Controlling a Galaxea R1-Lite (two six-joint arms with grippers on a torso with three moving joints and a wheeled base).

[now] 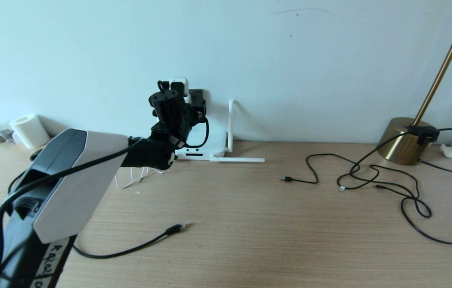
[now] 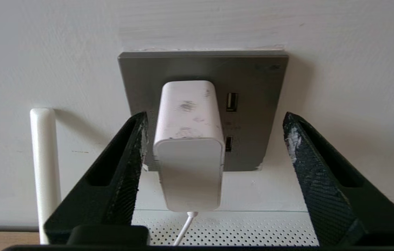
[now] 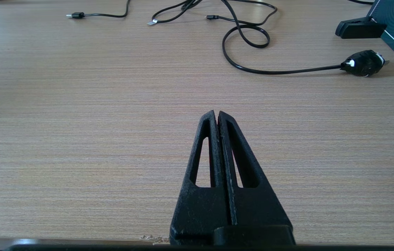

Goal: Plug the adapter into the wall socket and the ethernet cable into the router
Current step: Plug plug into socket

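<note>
Fingers [image 2: 127,167] of left gripper [image 2: 214,139] spread wide, flanking adapter [image 2: 188,146] without touching.
Adapter seated in wall socket [image 2: 252,87], router [image 1: 209,150] at six o'clock below; right gripper [image 3: 216,116] pressed together over tabletop [image 3: 78,122].

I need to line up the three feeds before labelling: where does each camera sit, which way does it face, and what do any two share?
Head: high, facing down at the desk and wall; left arm shows.
Left wrist: behind the open left gripper, facing the adapter in the wall socket.
Right wrist: behind the shut right gripper, low over the desk.
Shared: adapter and wall socket, head and left wrist.
</note>
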